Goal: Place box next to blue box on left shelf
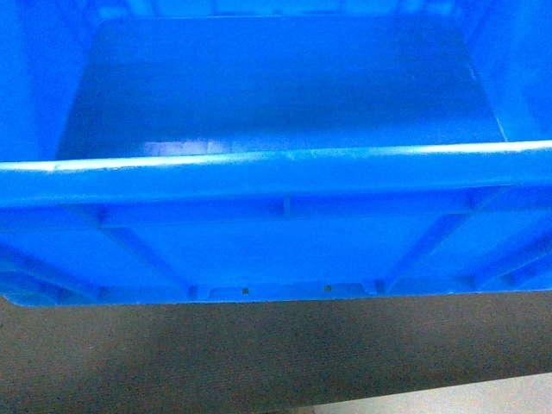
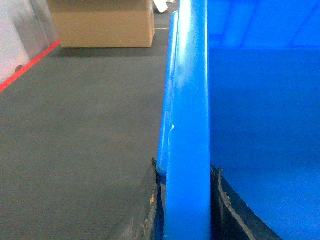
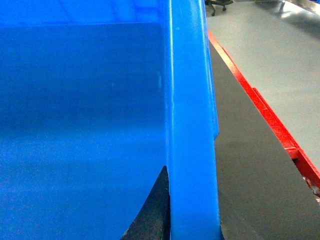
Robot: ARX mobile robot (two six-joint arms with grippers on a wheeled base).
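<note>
Head view: the box (image 1: pixel 285 103), bright blue plastic, fills nearly the whole frame. Thick rolled rim runs left to right across the middle; smooth flat floor beyond it; ribbed outer wall below it with two small dark holes near the base edge. Dark grey floor (image 1: pixel 259 354) under the near wall, a paler strip at the near right corner. Neither end effector visible here.

Left wrist view: left end effector (image 2: pixel 187 205) closed on the box's left rim, one worn dark pad outside the wall, the other inside, rim upright between them. Box interior lies right. Left of the rim, dark carpeted floor; far off, a cardboard carton (image 2: pixel 102 22) and a red floor line (image 2: pixel 30 65) along a pale wall.

Right wrist view: right end effector (image 3: pixel 192 210), one dark pad showing against the inner face of the box's right rim, the other outside it, the rim gripped between them. Right of the rim, a dark surface, then a red frame bar (image 3: pixel 260 105) and pale grey floor (image 3: pixel 280 55).
</note>
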